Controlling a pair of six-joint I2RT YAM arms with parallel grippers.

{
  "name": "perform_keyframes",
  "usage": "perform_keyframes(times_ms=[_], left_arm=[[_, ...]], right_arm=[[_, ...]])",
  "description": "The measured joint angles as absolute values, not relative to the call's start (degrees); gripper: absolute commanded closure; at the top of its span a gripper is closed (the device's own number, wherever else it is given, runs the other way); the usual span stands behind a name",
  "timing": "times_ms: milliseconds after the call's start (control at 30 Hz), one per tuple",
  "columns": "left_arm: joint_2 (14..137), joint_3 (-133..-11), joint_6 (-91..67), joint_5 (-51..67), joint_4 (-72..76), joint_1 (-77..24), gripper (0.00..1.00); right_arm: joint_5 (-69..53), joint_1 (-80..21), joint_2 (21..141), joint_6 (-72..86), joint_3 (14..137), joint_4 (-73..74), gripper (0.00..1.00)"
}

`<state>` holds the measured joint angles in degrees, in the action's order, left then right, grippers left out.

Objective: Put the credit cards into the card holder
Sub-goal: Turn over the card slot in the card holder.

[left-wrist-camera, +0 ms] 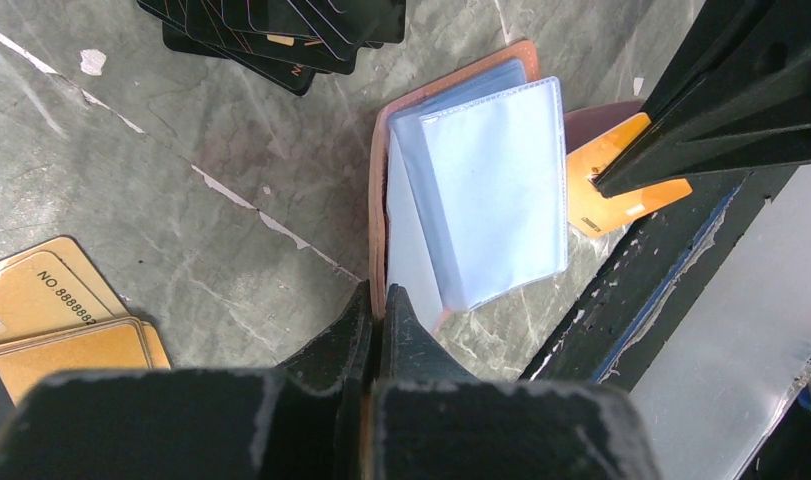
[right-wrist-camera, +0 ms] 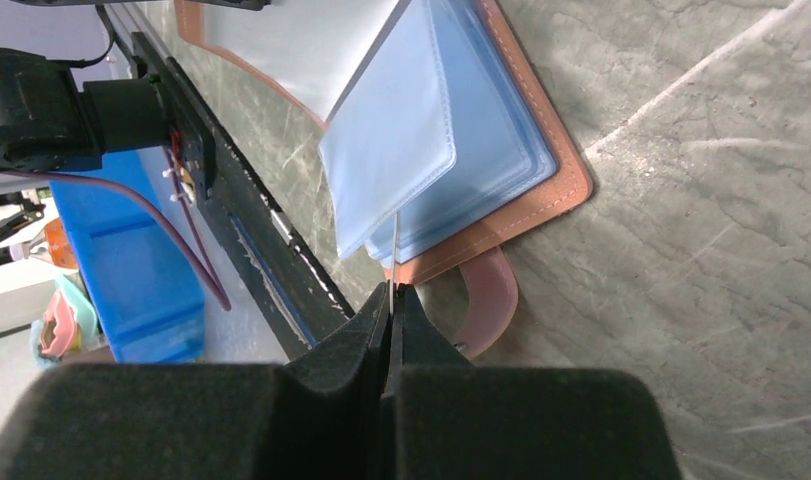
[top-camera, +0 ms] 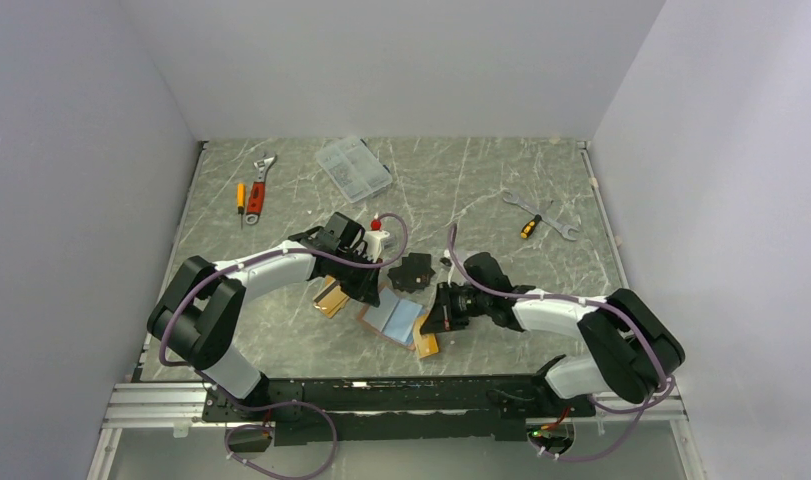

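Nearest you, at the near-right corner of the open card holder (right-wrist-camera: 559,170), the right gripper (right-wrist-camera: 392,290) has its fingers together, clamped on an orange card (left-wrist-camera: 609,182). The card shows edge-on in the right wrist view, its far end meeting a raised clear sleeve (right-wrist-camera: 391,130). You can't tell whether it's inside a pocket yet. The snap tab (right-wrist-camera: 493,300) lies flat on the bench (right-wrist-camera: 701,300), just right of that gripper.

The holder lies spread open mid-bench, pink cover down, pale-blue sleeves up, btwn the two grippers. The left gripper (left-wrist-camera: 377,300) is closed too, pinching the pink cover edge on the holder's far-left side.

Just left of the holder, beside the left gripper, you've got more gold cards (left-wrist-camera: 56,322) stacked flat, one reading "NO. 8888…". A bit farther, a fanned pile of black cards lies near the holder's far edge, apart from it.

Far left: a red-handled wrench (top-camera: 260,188) w/ a yellow screwdriver (top-camera: 240,198) beside it. Far middle: a clear compartment box (top-camera: 353,168). Far right: a silver spanner (top-camera: 553,219) and a yellow-and-black-handled screwdriver (top-camera: 528,226) lie crossed.
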<state>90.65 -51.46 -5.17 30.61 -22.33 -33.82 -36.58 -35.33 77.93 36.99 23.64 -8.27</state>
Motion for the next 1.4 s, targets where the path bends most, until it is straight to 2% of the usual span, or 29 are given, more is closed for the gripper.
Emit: perform_keyframes(times_ms=[67,167,267,333,400,767,1100,1300,1400], left_arm=[[90.65,-51.48,-5.17,30.61,-22.37,-33.82,0.98],[90.65,-51.79,-5.19,30.74,-22.76,-33.82,0.86],[90.65,-52.36,-5.34,31.33,-23.35,-33.82,0.69],[90.63,-52.71,-5.52,32.36,-23.42,-33.65,0.62],[90.63,-52.75,-6.13,33.95,-23.27,-33.17,0.59],[90.63,-52.62,-8.58,39.94,-22.48,-27.55,0.58],[90.65,-52.60,-9.32,42.92,-21.93,-27.31,0.58],[91.53,-52.60,-9.23,42.59,-21.98,-27.31,0.67],[93.06,-52.60,-9.21,41.25,-22.06,-27.44,0.81]], right_arm=[[-36.62,-35.33,78.50,37.01,23.77,-8.27,1.00],[-36.91,-35.33,78.76,37.01,24.10,-8.25,1.00],[-37.54,-35.33,78.74,37.01,25.52,-8.21,1.00],[-37.87,-35.33,78.74,36.95,27.14,-8.16,1.00],[-38.11,-35.33,78.81,36.82,28.95,-8.27,1.00],[-40.01,-35.33,84.73,36.69,32.01,-10.92,1.00],[-41.45,-35.33,91.31,37.69,36.01,-14.66,1.00],[-42.06,-35.33,93.34,38.09,36.75,-15.92,1.00],[-42.11,-35.33,93.43,38.15,36.75,-16.03,1.00]])
